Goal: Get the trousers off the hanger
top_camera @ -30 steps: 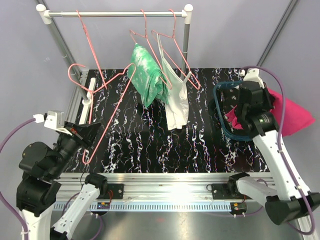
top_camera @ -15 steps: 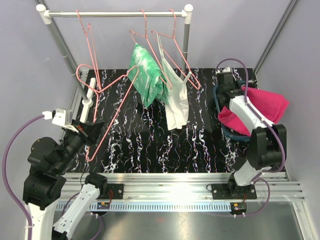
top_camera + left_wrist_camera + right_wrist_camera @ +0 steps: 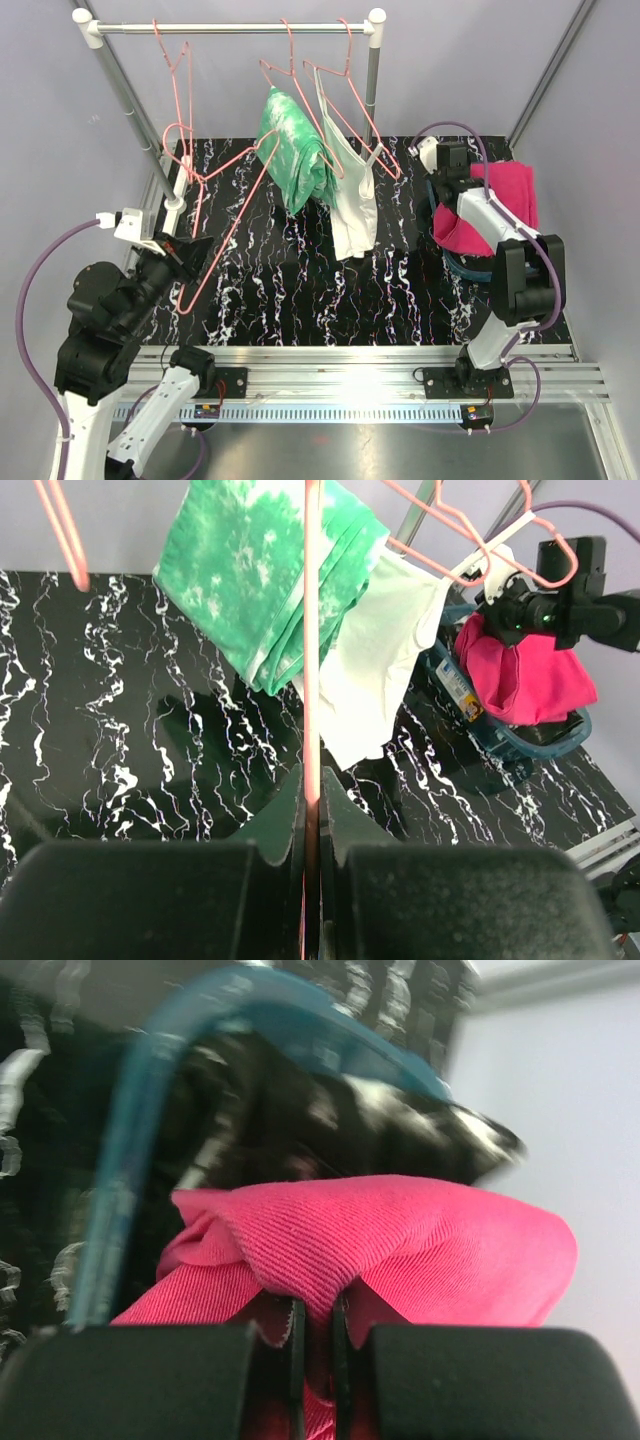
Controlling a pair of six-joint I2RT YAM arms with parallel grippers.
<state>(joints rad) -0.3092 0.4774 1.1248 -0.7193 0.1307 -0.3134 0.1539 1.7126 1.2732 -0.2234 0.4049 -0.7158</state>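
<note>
Pale lilac walls enclose a black, white-veined marble-patterned bench; an aluminium rail spans the frame's lower edge.

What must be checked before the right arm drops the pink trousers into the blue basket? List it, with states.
1. Right gripper shut on the trousers: ok.
2. Trousers off the hanger, which is bare: ok.
3. Left gripper shut on that hanger: ok.
4. Trousers above the basket: ok.
5. All cloth inside the rim: cannot tell.
6. Green shirt and white top clear of the drop: ok.
</note>
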